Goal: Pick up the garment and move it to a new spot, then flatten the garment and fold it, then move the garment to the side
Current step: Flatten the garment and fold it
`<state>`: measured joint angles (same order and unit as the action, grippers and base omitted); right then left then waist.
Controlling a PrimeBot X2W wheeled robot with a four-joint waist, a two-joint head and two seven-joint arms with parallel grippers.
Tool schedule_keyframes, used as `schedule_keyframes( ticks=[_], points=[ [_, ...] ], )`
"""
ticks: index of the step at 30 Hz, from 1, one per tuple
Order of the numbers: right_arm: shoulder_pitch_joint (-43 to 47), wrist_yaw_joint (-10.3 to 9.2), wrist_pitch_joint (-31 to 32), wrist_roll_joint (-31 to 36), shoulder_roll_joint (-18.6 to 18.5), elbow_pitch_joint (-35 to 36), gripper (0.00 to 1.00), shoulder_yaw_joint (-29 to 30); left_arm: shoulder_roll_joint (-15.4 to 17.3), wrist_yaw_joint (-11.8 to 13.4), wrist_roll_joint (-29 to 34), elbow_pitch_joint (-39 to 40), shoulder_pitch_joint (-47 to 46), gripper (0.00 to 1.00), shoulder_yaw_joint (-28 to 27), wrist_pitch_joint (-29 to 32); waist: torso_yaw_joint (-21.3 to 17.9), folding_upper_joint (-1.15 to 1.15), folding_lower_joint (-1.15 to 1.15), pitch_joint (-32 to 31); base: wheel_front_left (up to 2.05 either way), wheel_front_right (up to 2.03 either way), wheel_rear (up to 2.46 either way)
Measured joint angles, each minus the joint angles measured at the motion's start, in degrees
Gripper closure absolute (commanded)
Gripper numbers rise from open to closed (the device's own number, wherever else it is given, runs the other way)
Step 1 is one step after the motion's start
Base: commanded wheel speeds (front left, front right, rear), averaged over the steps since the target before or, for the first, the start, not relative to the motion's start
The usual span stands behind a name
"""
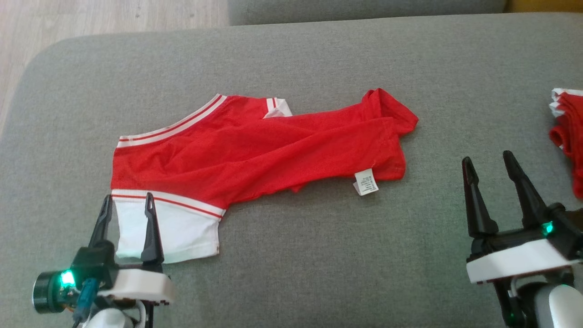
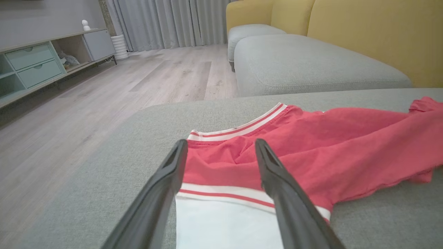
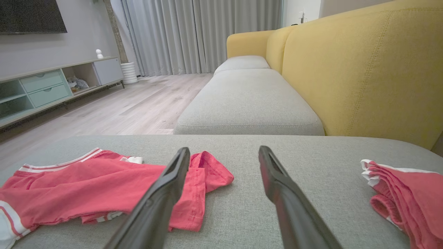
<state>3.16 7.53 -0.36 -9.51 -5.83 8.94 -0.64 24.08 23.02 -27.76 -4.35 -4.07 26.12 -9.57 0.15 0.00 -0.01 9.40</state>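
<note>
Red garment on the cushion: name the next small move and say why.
Probably lower the left gripper and close on the white end of the red garment beneath it. That gripper is open and empty, the garment lies rumpled on the cushion, and the open right gripper sits clear of it.

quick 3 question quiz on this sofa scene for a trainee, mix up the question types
1. True or false: the left pincer is shut on the red jersey.
2. Where does the white care label lie?
A. at the jersey's end nearest the right pincer
B. beneath the left pincer
C. on the striped collar
3. In a few words: what lies on the grey cushion out past the right pincer, at the head view's right edge?

Key
1. False: its jaws stand open over the jersey's white part.
2. A
3. A second red garment with white trim, folded in layers.
</note>
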Motion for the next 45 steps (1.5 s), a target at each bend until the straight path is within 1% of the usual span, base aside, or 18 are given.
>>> schedule_keyframes(
  ticks=[7, 9, 11, 15, 19, 22, 25, 28, 29, 30, 31, 33, 35, 37, 41, 45],
  points=[
    [0.0, 0.00, 0.9, -0.2, 0.2, 0.6, 0.00, -0.4, 0.4, 0.1, -0.3, -0.3, 0.0, 0.00, 0.1, 0.6, -0.1, 0.00, 0.00, -0.6, 0.00, 0.00, 0.00],
    [0.0, 0.00, 1.2, -0.6, 0.4, 0.6, 0.00, -0.6, 0.3, -0.4, -1.5, -1.2, 0.1, 0.00, 0.2, 1.7, -0.1, 0.00, 0.00, -0.6, 0.00, 0.00, 0.00],
    [0.0, 0.00, 1.4, -0.7, 0.4, 0.6, 0.00, -0.9, 0.3, -1.6, -3.3, -3.3, 0.5, 0.00, 0.3, 3.1, -0.2, 0.00, 0.00, -0.5, 0.00, 0.00, 0.00],
    [0.0, 0.00, 1.9, -1.6, 0.4, 0.6, 0.00, -1.1, -0.5, -3.6, -7.5, -8.5, 2.0, 0.00, 0.6, 8.0, -0.4, 0.00, 0.01, -0.1, 0.00, 0.00, 0.00],
    [0.0, 0.00, 2.1, -2.4, 0.4, 0.4, 0.00, -1.2, -1.3, -4.4, -10.7, -11.4, 2.1, 0.00, 0.9, 12.9, -0.8, 0.00, 0.01, 0.2, 0.00, 0.00, 0.00],
    [0.0, 0.00, 2.5, -2.6, 0.4, -0.2, 0.00, -1.3, -1.2, -4.8, -12.4, -11.8, 1.8, 0.00, 0.7, 15.8, -1.1, 0.00, 0.01, 0.3, 0.00, 0.00, 0.00],
    [0.0, 0.00, 2.5, -3.1, 0.4, -0.5, 0.00, -1.4, -0.9, -4.9, -14.1, -11.1, 1.4, 0.00, 0.6, 20.1, -1.3, 0.00, 0.00, 0.3, 0.00, 0.00, 0.00],
    [0.0, 0.00, 2.6, -3.2, 0.4, -0.7, 0.00, -1.3, -0.2, -5.6, -15.8, -9.9, 0.8, 0.00, 0.8, 24.3, -1.4, 0.00, 0.00, 0.5, 0.00, 0.00, 0.00],
    [0.0, 0.00, 2.7, -3.6, 0.4, -0.9, 0.00, -1.3, 0.2, -5.9, -16.0, -9.5, 0.7, 0.20, 0.9, 25.2, -1.4, 0.00, 0.00, 0.6, 0.00, 0.00, 0.00],
    [0.0, 0.00, 2.8, -3.7, 0.4, -1.1, 0.00, -1.3, 0.6, -5.9, -16.0, -9.4, 0.6, 0.58, 0.9, 25.4, -1.4, 0.00, 0.00, 0.7, 0.00, 0.00, 0.00],
    [0.0, 0.00, 2.9, -3.8, 0.4, -1.3, 0.00, -1.3, 0.9, -5.9, -16.0, -9.4, 0.6, 1.00, 1.0, 25.4, -1.4, 0.00, 0.00, 0.8, 0.00, 0.00, 0.00],
    [-0.1, 0.00, 3.0, -4.1, 0.4, -1.6, 0.00, -1.3, 1.1, -5.8, -15.4, -9.2, 0.4, 1.00, 1.5, 25.4, -1.3, 0.00, 0.01, 1.0, 0.00, 0.00, 0.00],
    [-0.2, 0.00, 3.0, -4.1, 0.3, -2.0, 0.00, -1.3, 1.0, -4.8, -14.4, -9.1, 0.5, 1.00, 1.6, 24.7, -1.2, 0.00, 0.00, 1.1, 0.00, 0.00, 0.00],
    [-0.2, 0.00, 3.1, -4.1, -0.1, -2.8, 0.00, -1.4, 1.0, -4.3, -13.9, -9.1, 0.5, 1.00, 1.6, 23.5, -1.2, 0.00, 0.01, 1.2, 0.00, 0.00, 0.00],
    [-1.1, 0.00, 4.1, -4.7, -2.5, -6.8, 0.00, -3.3, 0.9, -3.9, -13.6, -8.7, 0.7, 1.00, 1.6, 21.8, -1.1, 0.00, 0.01, 1.3, 0.00, 0.00, 0.00],
    [-4.7, 0.00, 5.3, -7.2, -5.4, -12.9, 0.00, -7.8, 0.8, -3.8, -13.4, -8.3, 0.6, 1.00, 1.8, 21.2, -0.6, 0.00, 0.01, 1.8, 0.00, 0.00, 0.00]
  ],
)
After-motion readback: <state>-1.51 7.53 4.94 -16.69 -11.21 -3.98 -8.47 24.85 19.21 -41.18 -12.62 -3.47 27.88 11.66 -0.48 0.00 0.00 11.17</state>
